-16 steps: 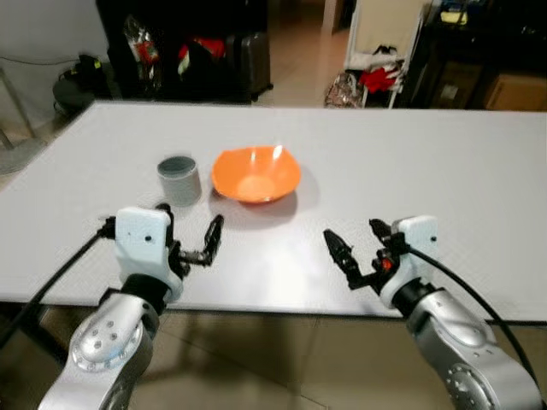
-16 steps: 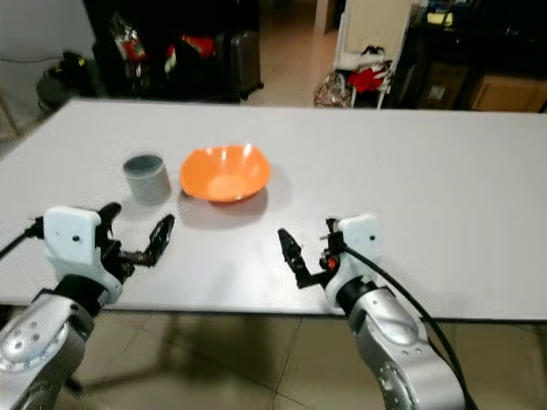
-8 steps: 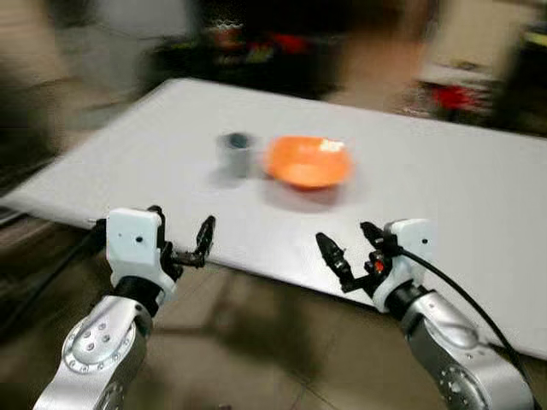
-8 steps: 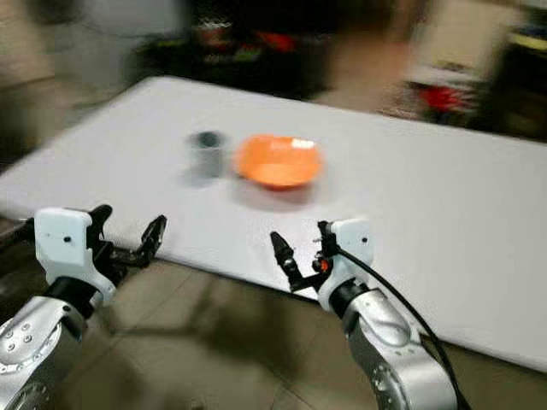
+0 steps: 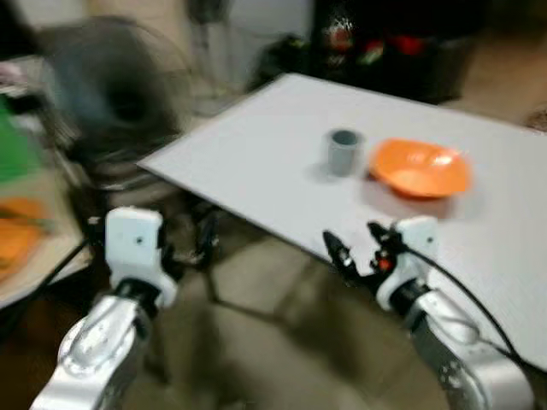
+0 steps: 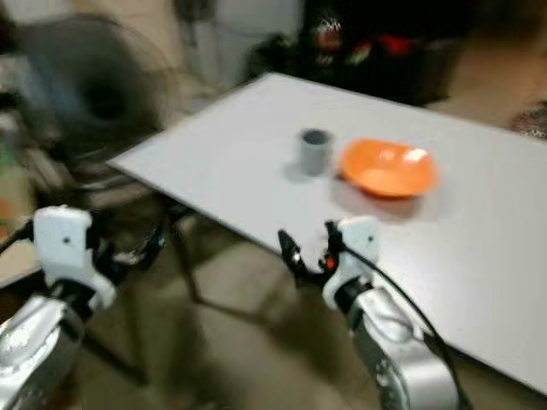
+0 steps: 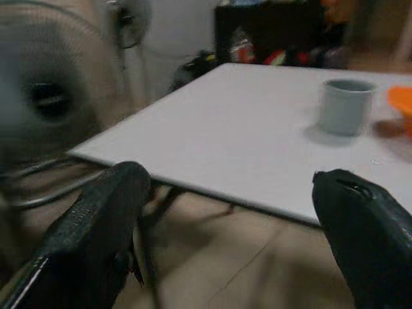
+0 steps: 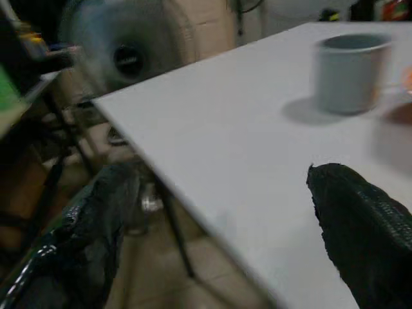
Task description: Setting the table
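Blur smears both head views: the camera has swung left since a second ago, so the white surface [image 5: 282,154] now sits off to the right. Orange bowl [image 5: 420,168] and grey cup [image 5: 344,151] rest there, close together. Left end effector [image 5: 184,252] and right end effector [image 5: 355,248] hang open, holding nothing, probably heading off for more tableware.

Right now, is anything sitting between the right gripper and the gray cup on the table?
Nothing visible does. The right gripper, fingers open and empty, is at the near edge of the white table. Bare tabletop runs from there to the gray cup. The orange bowl stands beside the cup, off that line.
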`<state>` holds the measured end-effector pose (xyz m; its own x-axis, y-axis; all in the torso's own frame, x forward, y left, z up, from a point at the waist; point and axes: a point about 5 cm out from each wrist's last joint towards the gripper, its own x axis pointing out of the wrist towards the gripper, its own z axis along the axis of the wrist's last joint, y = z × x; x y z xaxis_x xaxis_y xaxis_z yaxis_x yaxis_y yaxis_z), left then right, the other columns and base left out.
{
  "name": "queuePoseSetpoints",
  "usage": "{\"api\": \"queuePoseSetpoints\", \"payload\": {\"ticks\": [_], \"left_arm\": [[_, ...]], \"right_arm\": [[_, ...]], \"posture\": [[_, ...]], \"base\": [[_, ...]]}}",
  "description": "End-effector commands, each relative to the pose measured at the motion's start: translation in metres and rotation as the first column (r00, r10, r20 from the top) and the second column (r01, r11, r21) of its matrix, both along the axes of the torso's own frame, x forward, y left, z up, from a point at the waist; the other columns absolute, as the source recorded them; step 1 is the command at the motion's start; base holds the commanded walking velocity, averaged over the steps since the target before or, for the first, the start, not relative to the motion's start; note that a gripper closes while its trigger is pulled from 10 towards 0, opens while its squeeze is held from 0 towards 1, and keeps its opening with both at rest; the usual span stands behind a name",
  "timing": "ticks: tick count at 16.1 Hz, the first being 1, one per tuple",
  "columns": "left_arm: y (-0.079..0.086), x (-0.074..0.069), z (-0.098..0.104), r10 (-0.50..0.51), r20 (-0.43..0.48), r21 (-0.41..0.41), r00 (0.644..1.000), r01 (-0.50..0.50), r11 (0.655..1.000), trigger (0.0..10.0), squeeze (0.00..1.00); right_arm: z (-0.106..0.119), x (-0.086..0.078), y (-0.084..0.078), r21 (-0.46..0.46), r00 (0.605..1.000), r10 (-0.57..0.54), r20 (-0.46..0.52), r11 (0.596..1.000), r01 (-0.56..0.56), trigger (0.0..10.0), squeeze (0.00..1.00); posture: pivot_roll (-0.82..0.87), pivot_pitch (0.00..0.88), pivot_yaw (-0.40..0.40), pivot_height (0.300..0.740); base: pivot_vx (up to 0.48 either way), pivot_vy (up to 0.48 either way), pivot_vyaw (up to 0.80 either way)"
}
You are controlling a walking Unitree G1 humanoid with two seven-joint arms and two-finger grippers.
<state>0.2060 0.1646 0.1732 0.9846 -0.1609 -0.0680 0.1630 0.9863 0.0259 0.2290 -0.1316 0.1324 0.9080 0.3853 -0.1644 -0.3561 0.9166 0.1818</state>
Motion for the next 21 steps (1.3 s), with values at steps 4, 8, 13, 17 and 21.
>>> {"api": "queuePoseSetpoints", "payload": {"ticks": [4,8,13,17,21], "left_arm": [[0.004,0.001,0.004,0.007,0.006,0.020,1.000,-0.007,1.000,10.0,0.00],[0.006,0.005,0.005,0.038,0.014,0.056,0.999,-0.039,0.998,10.0,0.00],[0.007,0.006,0.007,0.043,0.018,0.052,0.999,-0.044,0.998,10.0,0.00],[0.007,0.008,0.006,0.046,0.008,0.036,0.999,-0.046,0.998,10.0,0.00],[0.004,0.008,0.005,0.024,0.004,0.029,1.000,-0.024,0.999,10.0,0.00]], "right_arm": [[0.006,0.002,0.006,0.020,0.999,0.020,0.028,1.000,-0.020,10.0,0.00],[0.006,0.006,0.004,0.022,0.999,0.018,0.033,1.000,-0.018,10.0,0.00],[0.007,0.008,0.004,0.021,0.999,0.020,0.038,1.000,-0.021,10.0,0.00],[0.007,0.010,0.003,0.052,0.999,-0.004,0.034,0.999,0.002,10.0,0.00],[0.008,0.011,0.003,0.075,0.999,-0.026,0.025,0.997,0.024,10.0,0.00]], "posture": [[0.01,0.000,0.032,0.740],[0.01,0.000,0.031,0.740],[0.01,0.000,0.031,0.740],[0.01,0.000,0.031,0.740],[0.01,0.000,0.038,0.740]], "base": [[0.000,0.395,0.80],[0.000,-0.240,0.80],[0.000,-0.480,0.80],[0.000,0.000,0.40],[0.000,0.000,0.00]]}}
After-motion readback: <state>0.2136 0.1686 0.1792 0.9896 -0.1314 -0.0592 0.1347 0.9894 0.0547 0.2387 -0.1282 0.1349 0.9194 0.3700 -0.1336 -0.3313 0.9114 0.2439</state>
